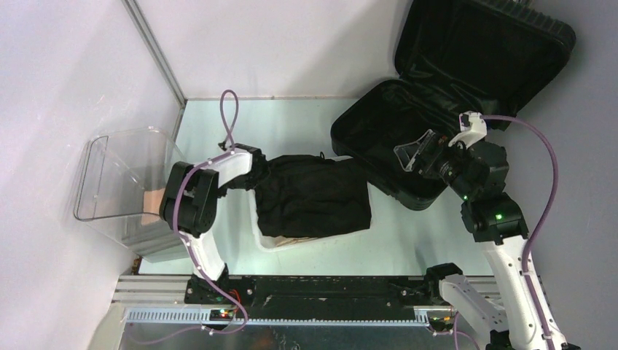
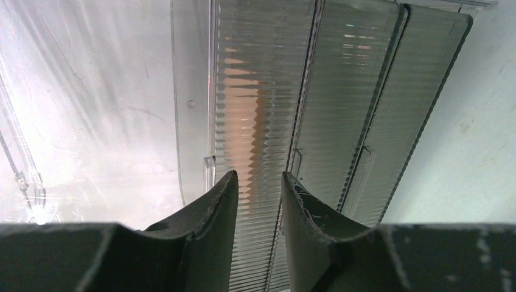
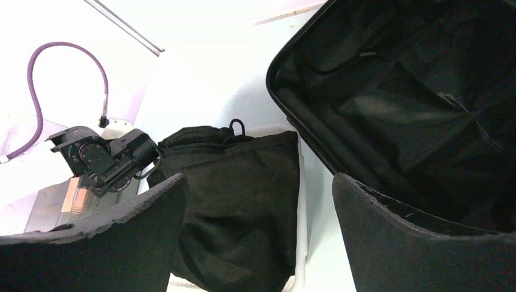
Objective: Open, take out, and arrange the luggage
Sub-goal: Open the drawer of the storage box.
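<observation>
The luggage (image 1: 452,80) is a large black hard-shell suitcase lying open at the back right, with its lid raised and its black lining bare; it also shows in the right wrist view (image 3: 414,91). A black folded garment (image 1: 313,195) lies over a white basket (image 1: 271,239) at the table's middle, also in the right wrist view (image 3: 237,201). My right gripper (image 1: 412,154) is open and empty above the suitcase's near rim (image 3: 258,182). My left gripper (image 2: 258,177) is slightly open and empty, facing ribbed clear drawers (image 2: 268,91). The left arm (image 1: 197,193) stands left of the garment.
A clear plastic bin (image 1: 116,175) sits at the left edge on a ribbed drawer unit (image 1: 157,246). A metal corner post (image 1: 157,51) and white walls close the back and left. A black rail (image 1: 321,290) runs along the near edge.
</observation>
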Robot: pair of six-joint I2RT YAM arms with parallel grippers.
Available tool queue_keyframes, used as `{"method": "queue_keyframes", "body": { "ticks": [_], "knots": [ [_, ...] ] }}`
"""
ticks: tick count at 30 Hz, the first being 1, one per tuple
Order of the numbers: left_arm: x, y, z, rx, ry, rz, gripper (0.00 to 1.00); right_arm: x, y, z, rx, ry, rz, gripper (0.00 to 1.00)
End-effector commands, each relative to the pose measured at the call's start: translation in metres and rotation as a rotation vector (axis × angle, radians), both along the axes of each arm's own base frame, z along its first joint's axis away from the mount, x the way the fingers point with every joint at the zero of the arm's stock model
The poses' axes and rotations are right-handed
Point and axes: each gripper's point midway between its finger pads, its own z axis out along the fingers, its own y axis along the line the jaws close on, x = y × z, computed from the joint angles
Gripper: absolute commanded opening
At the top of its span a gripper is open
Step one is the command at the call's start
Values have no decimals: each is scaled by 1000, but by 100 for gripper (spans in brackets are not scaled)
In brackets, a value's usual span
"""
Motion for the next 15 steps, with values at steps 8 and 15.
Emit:
{"method": "queue_keyframes", "body": {
  "ticks": [8, 15],
  "knots": [
    [0, -4, -2, -55, -104, 58, 44, 0, 4, 16, -15, -46, 16, 91],
    [-3, -9, -14, -127, -75, 74, 43, -6, 1, 22, -18, -69, 6, 91]
  ]
}}
